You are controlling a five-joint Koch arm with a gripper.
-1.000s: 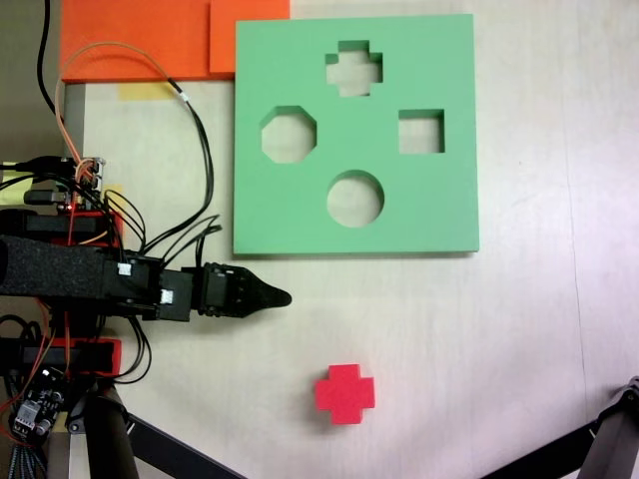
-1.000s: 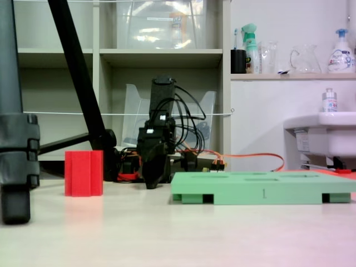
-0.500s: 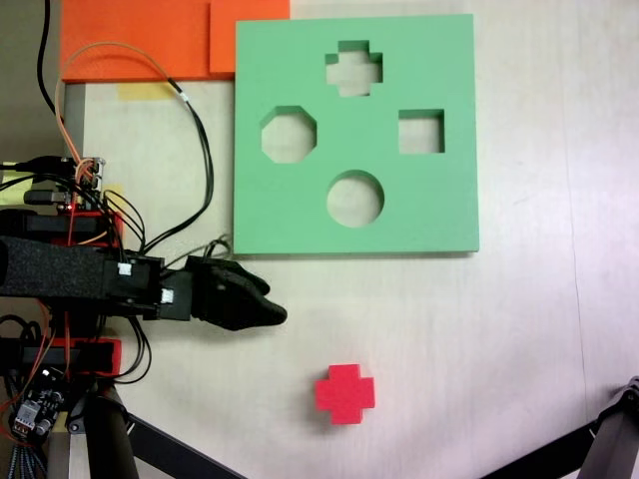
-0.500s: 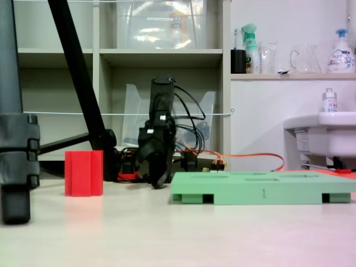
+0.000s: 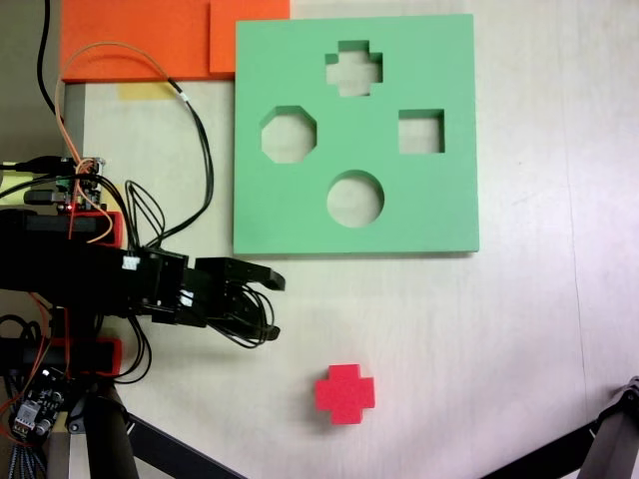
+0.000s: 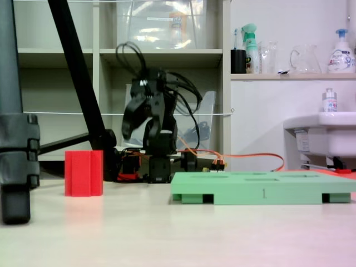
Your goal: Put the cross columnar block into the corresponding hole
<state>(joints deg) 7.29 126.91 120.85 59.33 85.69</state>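
Observation:
The red cross columnar block (image 5: 344,392) stands upright on the pale table, apart from everything else; it also shows at the left (image 6: 83,173). The flat green board (image 5: 439,200) lies further back, low on the table (image 6: 261,189). Its plus-shaped hole (image 5: 353,68) is near the far edge, with octagonal, square and round cutouts around it. My black gripper (image 5: 268,306) is open with nothing between its jaws, left of the block and short of the board's near edge. It hangs raised above the table (image 6: 137,129).
Orange foam sheets (image 5: 140,40) lie at the board's far left corner. Wires and red base clamps (image 5: 95,225) crowd the left edge. Black tripod legs (image 5: 150,444) (image 5: 604,439) cross the near corners. A thick tripod leg (image 6: 16,161) stands close beside the block.
The gripper was shut and low by the table a second ago. It has since turned, lifted up and opened, and pulled back slightly. The block and board have not moved.

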